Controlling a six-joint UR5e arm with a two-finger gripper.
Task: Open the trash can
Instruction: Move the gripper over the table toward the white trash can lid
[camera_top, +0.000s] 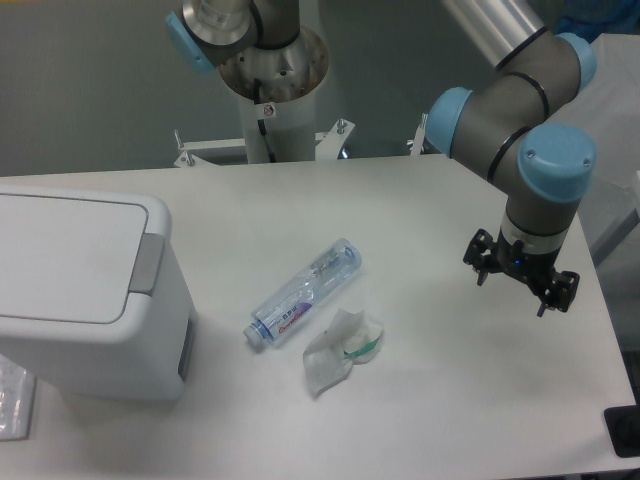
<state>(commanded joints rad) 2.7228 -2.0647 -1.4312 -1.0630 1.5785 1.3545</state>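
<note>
The trash can (110, 340) is a large white boxy bin at the left of the table. Its flat lid (60, 255) lies down shut, and the grey push tab (148, 262) sits on the lid's right edge. My gripper (520, 276) hangs over the right side of the table, far from the bin, with the bottle and wrapper between them. It points down, and the wrist above hides most of it, so only a black body with short prongs shows. The fingers stand wide apart. Nothing shows in them.
A clear plastic bottle (305, 292) lies on its side mid-table, right of the bin. A crumpled white and green wrapper (342, 348) lies just in front of it. A clear plastic piece (12, 400) shows at the bottom left corner. The arm's base (270, 70) stands behind the table.
</note>
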